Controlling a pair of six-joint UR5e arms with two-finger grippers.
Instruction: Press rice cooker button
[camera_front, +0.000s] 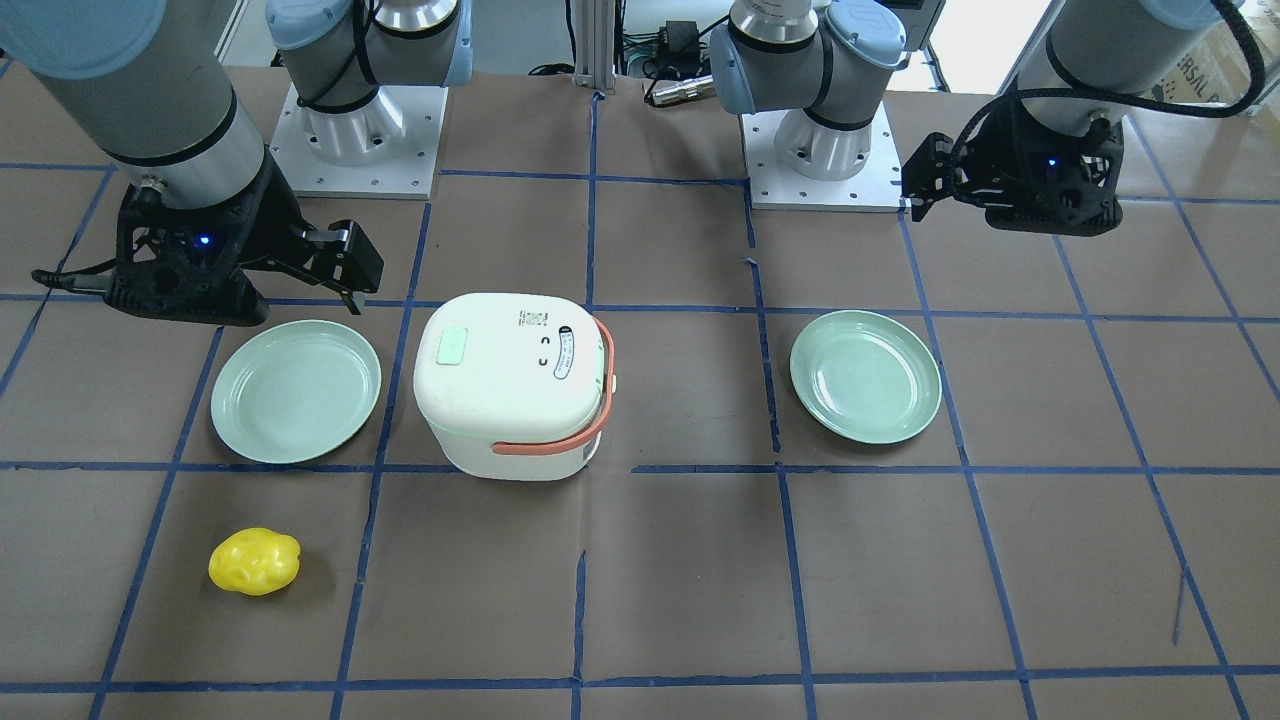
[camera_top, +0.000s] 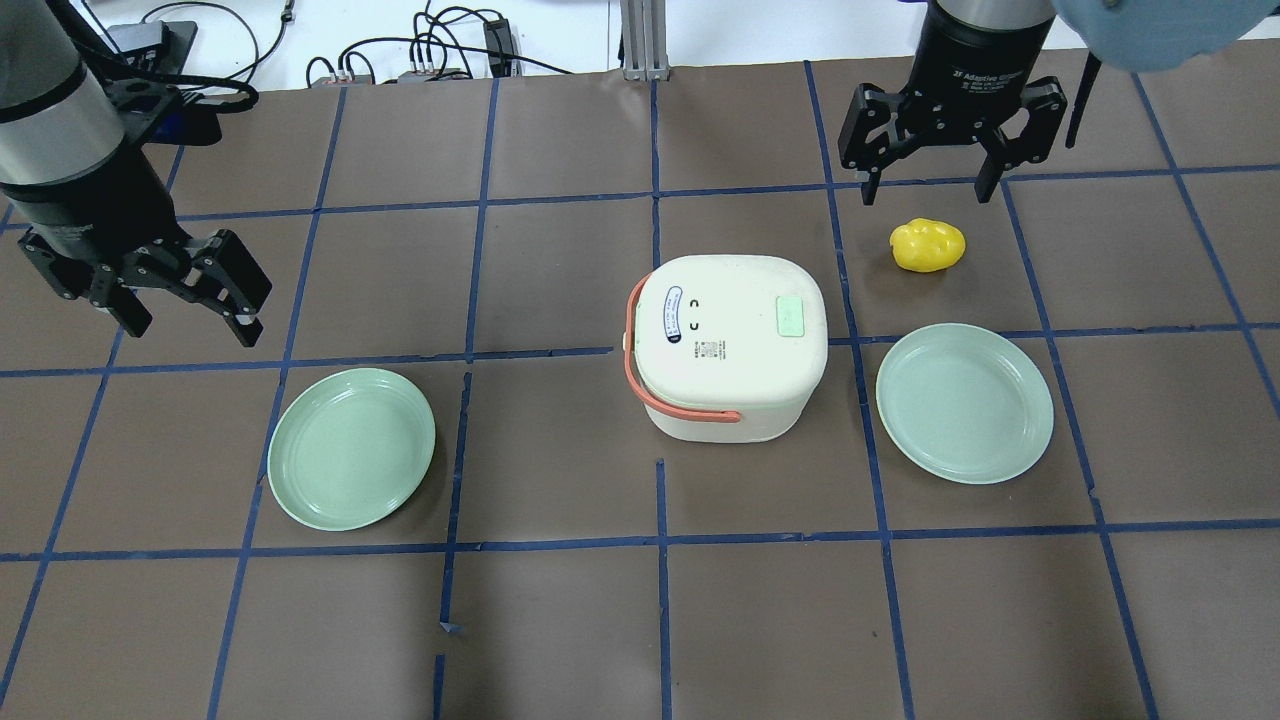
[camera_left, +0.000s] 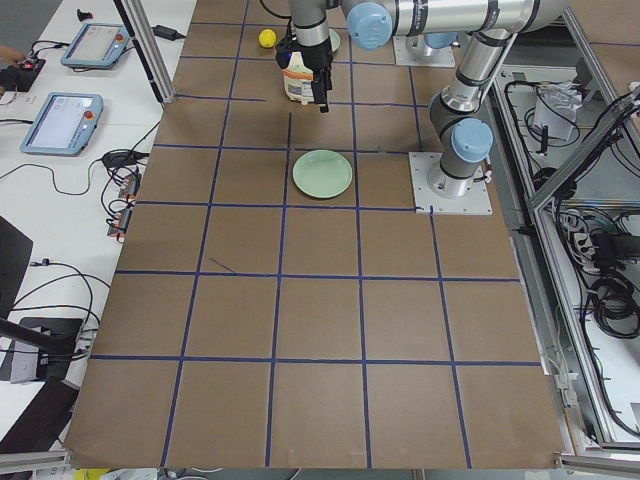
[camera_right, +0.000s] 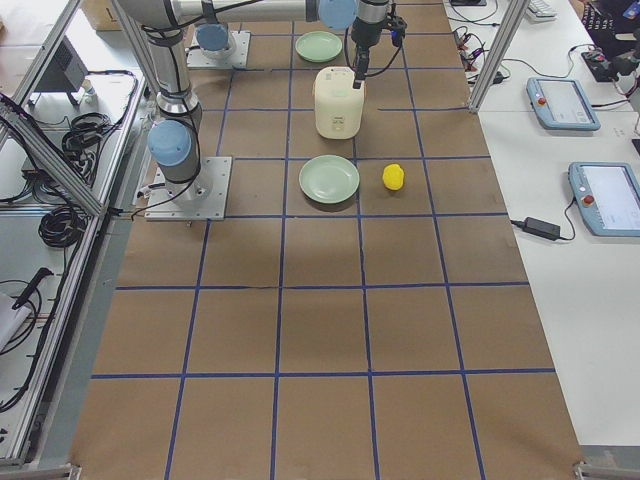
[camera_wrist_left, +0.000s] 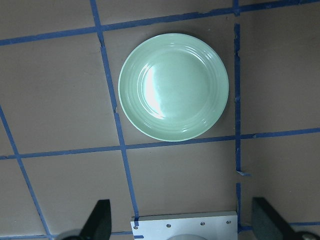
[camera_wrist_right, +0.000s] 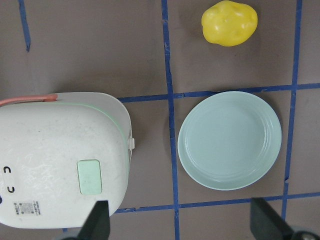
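The white rice cooker (camera_top: 730, 345) with an orange handle stands mid-table, lid shut. Its pale green button (camera_top: 791, 316) sits on the lid's right side. The cooker also shows in the front view (camera_front: 510, 385) and the right wrist view (camera_wrist_right: 60, 160), with the button (camera_wrist_right: 90, 176) at the lid's upper left and lower right, respectively. My right gripper (camera_top: 928, 172) is open and empty, hovering beyond and to the right of the cooker, above the yellow object. My left gripper (camera_top: 190, 318) is open and empty, far left of the cooker.
A yellow lumpy toy (camera_top: 928, 245) lies beyond the cooker's right side. One green plate (camera_top: 964, 402) lies right of the cooker, another (camera_top: 351, 448) lies left of it, below the left gripper. The left wrist view shows that plate (camera_wrist_left: 173, 86).
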